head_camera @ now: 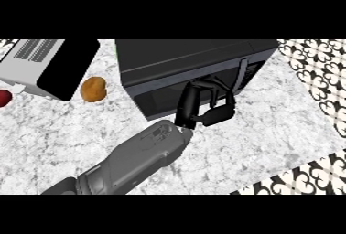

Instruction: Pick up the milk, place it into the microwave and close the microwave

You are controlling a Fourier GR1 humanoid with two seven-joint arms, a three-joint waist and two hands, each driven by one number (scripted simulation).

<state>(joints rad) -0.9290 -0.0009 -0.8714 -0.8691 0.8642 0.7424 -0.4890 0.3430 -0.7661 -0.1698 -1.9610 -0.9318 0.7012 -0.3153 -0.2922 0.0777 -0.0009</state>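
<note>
black boxy microwave (182,59) on speckled marble counter (283,128); one black hand (206,107), probably the left, presses its door, fingers fairly straight, holding nothing.

On the surface (283,132) the microwave (182,64) stands at the back, middle. Left of it lies a potato (93,89), then a toaster (47,66) farther left.
</note>
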